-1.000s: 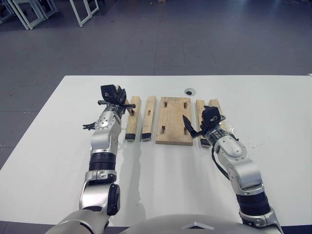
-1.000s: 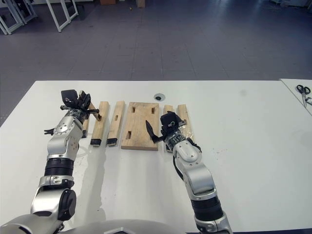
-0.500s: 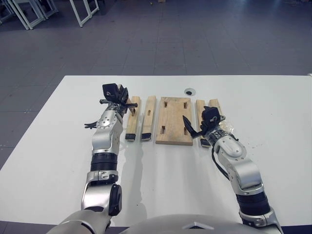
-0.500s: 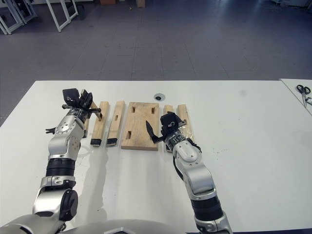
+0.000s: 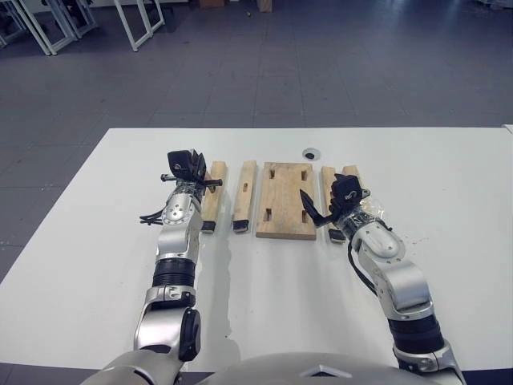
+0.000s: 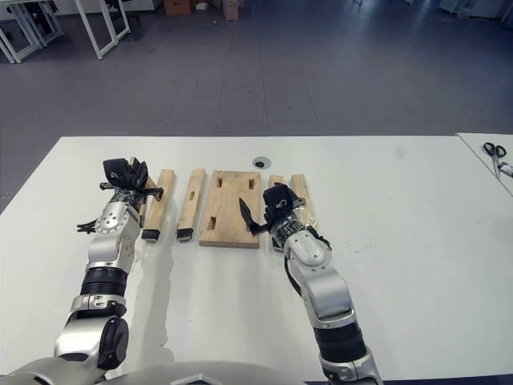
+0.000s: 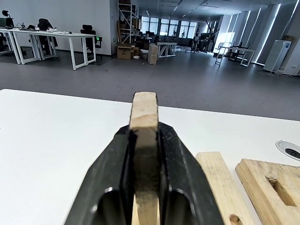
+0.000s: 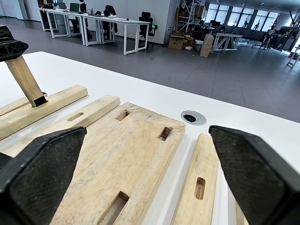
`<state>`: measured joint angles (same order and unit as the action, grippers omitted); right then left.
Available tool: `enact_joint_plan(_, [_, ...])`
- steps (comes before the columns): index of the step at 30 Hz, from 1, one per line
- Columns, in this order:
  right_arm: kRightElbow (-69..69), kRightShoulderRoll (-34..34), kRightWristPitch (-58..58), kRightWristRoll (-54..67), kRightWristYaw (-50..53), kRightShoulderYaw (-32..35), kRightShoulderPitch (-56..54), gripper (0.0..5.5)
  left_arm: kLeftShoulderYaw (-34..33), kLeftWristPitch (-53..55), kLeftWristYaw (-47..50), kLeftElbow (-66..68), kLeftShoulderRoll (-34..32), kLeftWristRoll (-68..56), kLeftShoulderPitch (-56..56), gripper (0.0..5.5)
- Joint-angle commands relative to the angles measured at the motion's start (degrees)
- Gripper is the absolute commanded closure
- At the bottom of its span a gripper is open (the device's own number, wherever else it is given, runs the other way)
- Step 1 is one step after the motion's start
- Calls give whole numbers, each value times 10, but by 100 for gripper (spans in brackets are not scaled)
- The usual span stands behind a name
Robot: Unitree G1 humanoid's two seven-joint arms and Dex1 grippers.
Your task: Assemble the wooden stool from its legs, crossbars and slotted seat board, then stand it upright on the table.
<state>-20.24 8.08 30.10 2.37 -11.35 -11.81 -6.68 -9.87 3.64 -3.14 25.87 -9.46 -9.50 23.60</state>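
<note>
1. Left end effector [image 7: 144,137]: closed on a crossbar [image 7: 144,105], fingers clamped on both faces. It stands at the left end of the row of parts.
2. Crossbar: in the right wrist view its lower end sits in the slot of the outer left leg [image 8: 49,104]. It leans slightly rather than standing square.
3. Right end effector [image 5: 313,210]: open, fingers spread wide, gripping nothing. It hangs over the right edge of the slotted seat board [image 5: 286,199].
4. Seat board: lying flat at mid-tabletop [image 5: 96,233], slots facing up.
5. Inner left leg [image 5: 244,194]: lying flat between the outer left leg and the seat board, apart from both.
6. Inner right leg [image 5: 328,180] and outer right leg [image 5: 351,171]: lying side by side just right of the seat board, the outer one's near end hidden behind the right wrist.
7. Cable grommet [image 5: 311,151]: set in the tabletop beyond the seat board.
</note>
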Motion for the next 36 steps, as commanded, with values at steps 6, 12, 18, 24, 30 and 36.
enact_joint_plan(6, [-13,0,8,1,-2,6,-9,67,24,193,36,198,-5,38,-98,507])
enact_joint_plan(12, [-12,2,10,2,-2,11,-13,67,5,183,30,158,24,3,-146,507])
enact_joint_plan(18, [-13,3,10,2,-3,10,-13,67,11,88,11,-154,49,-31,-241,507])
enact_joint_plan(24, [-15,5,11,1,-4,10,-12,67,23,169,27,-289,37,-18,-288,507])
enact_joint_plan(30, [-14,4,10,0,-4,9,-11,67,16,234,43,-342,26,-8,-243,507])
enact_joint_plan(36, [-13,3,6,-2,-2,7,-7,67,17,326,64,-405,26,-5,-231,507])
